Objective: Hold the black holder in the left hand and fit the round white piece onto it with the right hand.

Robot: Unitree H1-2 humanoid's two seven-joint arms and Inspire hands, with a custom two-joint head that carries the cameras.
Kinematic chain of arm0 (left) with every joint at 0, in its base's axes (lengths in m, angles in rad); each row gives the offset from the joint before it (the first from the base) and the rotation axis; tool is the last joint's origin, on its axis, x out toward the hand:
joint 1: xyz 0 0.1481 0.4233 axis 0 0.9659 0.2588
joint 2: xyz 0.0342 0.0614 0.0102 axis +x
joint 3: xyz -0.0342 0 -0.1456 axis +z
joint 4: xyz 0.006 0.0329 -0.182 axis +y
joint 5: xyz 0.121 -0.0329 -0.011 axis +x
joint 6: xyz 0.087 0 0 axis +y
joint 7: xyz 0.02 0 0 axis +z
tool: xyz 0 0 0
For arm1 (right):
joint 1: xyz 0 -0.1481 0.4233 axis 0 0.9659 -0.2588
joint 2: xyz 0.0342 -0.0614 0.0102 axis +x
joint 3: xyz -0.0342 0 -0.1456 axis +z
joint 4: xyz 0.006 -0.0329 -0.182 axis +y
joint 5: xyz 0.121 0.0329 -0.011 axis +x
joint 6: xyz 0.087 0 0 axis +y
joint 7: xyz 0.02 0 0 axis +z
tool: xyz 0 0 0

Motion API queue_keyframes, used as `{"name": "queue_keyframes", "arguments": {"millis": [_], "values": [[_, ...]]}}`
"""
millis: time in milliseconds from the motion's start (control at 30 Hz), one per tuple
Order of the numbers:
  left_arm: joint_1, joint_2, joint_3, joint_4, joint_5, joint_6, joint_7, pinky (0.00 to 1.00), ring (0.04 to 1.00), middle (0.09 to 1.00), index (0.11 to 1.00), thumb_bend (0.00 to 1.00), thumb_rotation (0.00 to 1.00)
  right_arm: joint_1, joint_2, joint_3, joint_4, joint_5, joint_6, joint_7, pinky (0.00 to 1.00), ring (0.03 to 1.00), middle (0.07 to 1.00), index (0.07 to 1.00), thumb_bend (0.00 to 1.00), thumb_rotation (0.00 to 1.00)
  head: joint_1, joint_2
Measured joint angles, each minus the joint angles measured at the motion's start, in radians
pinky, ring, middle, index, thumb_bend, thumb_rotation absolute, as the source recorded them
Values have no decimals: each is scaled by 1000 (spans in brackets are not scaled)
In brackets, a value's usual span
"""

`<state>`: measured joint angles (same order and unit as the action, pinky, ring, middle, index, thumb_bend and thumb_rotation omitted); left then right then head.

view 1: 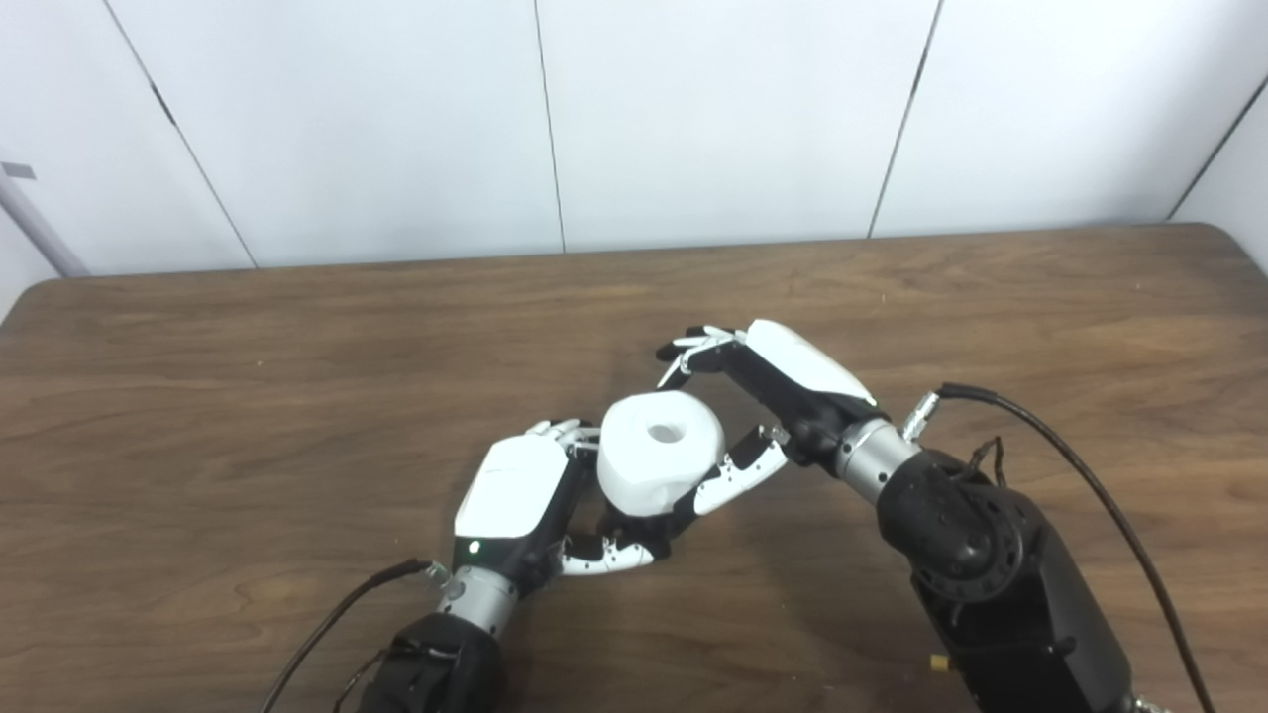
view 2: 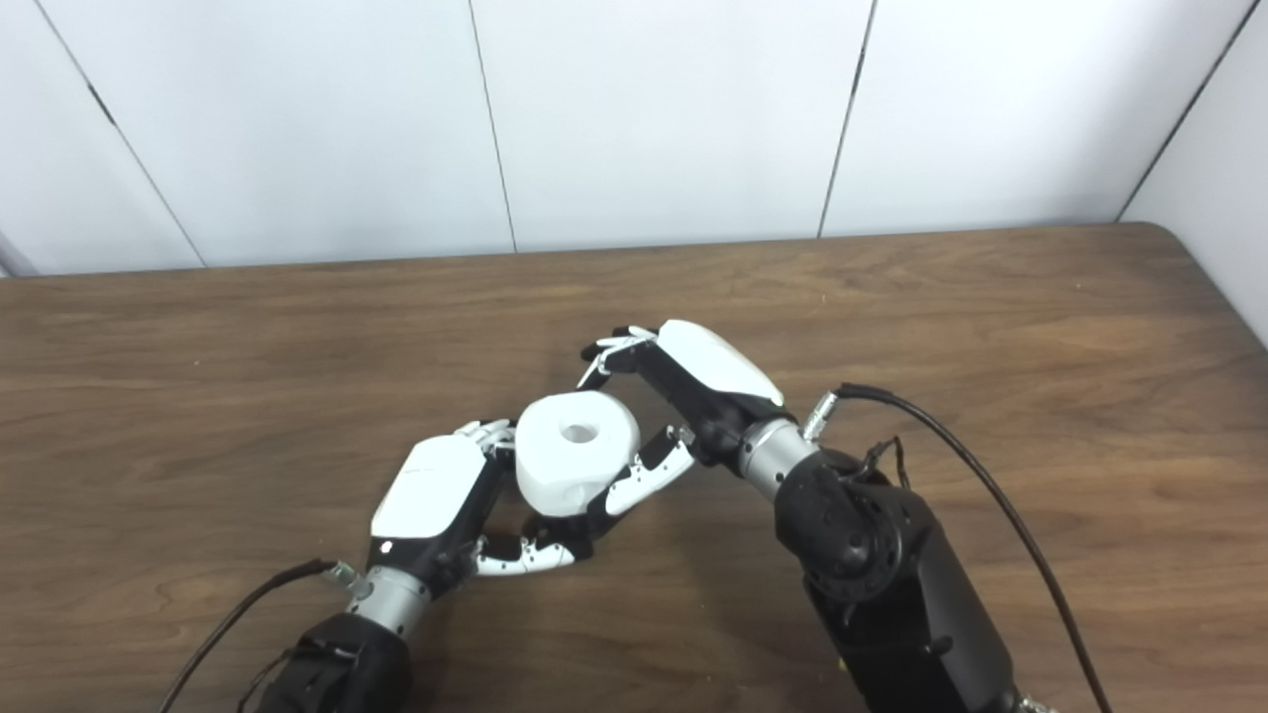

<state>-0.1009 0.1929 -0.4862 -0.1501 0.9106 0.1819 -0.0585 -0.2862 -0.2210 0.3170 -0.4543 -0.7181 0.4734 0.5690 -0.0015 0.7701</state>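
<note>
One white piece [view 1: 660,451] with a round hole on top sits between the two hands above the desk [view 1: 248,396]. The black holder is almost wholly hidden under it and behind the fingers; I can't make it out. The left hand [view 1: 515,490] curls around the holder beneath the piece, apparently gripping there. The right hand [view 1: 763,396] spreads wide around the piece, thumb touching its side.

Both arms bent inward; left hand [view 1: 515,490] curled shut, right hand [view 1: 783,381] w/ fingers [view 1: 693,347] spread, thumb extended.
</note>
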Motion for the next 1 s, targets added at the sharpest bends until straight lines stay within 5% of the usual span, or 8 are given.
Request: {"name": "queue_keyframes", "arguments": {"millis": [1000], "values": [[-4, -3, -3, 3, -1, 0, 1, 904, 856, 777, 485, 522, 51, -70, -48, -48, 5, 70, -5, -17, 894, 910, 839, 483, 525, 138, 0, -2]]}}
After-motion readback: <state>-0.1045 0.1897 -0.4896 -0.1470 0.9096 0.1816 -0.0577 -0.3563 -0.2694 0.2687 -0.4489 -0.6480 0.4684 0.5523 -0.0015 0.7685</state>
